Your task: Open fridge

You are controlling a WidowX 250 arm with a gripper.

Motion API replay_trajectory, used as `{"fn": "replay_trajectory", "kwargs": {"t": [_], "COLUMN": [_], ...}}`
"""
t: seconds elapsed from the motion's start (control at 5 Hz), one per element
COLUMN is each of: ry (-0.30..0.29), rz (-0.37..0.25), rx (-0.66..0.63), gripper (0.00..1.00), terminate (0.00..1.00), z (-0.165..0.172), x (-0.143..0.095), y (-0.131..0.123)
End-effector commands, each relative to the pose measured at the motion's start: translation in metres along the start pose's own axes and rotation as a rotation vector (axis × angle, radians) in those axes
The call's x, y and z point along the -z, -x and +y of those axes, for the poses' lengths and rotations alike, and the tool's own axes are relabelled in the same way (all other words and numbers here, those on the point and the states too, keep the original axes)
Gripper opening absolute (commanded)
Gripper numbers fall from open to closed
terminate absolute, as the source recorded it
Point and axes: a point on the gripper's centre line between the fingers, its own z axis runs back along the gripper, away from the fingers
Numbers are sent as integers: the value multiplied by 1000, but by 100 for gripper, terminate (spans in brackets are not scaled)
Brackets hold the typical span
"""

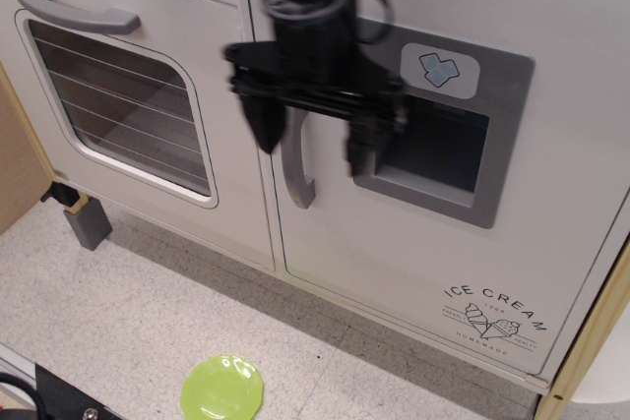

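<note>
The fridge (423, 243) is a large white toy door, closed, with a grey vertical handle (297, 164), a grey ice-dispenser panel (448, 135) with a blue cube badge (440, 69), and "ICE CREAM" print at the lower right. My black gripper (313, 143) hangs in front of the door, open. Its left finger (266, 123) is left of the handle and its right finger (361, 148) is right of it, so the fingers straddle the handle's upper part. The handle's top end is hidden behind the gripper body.
A white oven door (118, 95) with a wire-rack window and horizontal grey handle (74, 9) is left of the fridge. A green plate (222, 390) lies on the speckled floor in front. A grey block (89, 223) sits under the oven's left corner.
</note>
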Motion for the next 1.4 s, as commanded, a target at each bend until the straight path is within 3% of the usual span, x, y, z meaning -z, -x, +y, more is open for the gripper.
{"fn": "replay_trajectory", "kwargs": {"t": [0.0, 0.4, 0.8, 1.2], "ry": [6, -13, 7, 6], "rz": [-112, -122, -154, -317], "rx": [18, 86, 115, 86], "gripper": [100, 100, 100, 100], "terminate": [0, 0, 0, 0], "z": [40, 43, 38, 37], "x": [-5, 28, 52, 57], "y": [-21, -32, -47, -60]}}
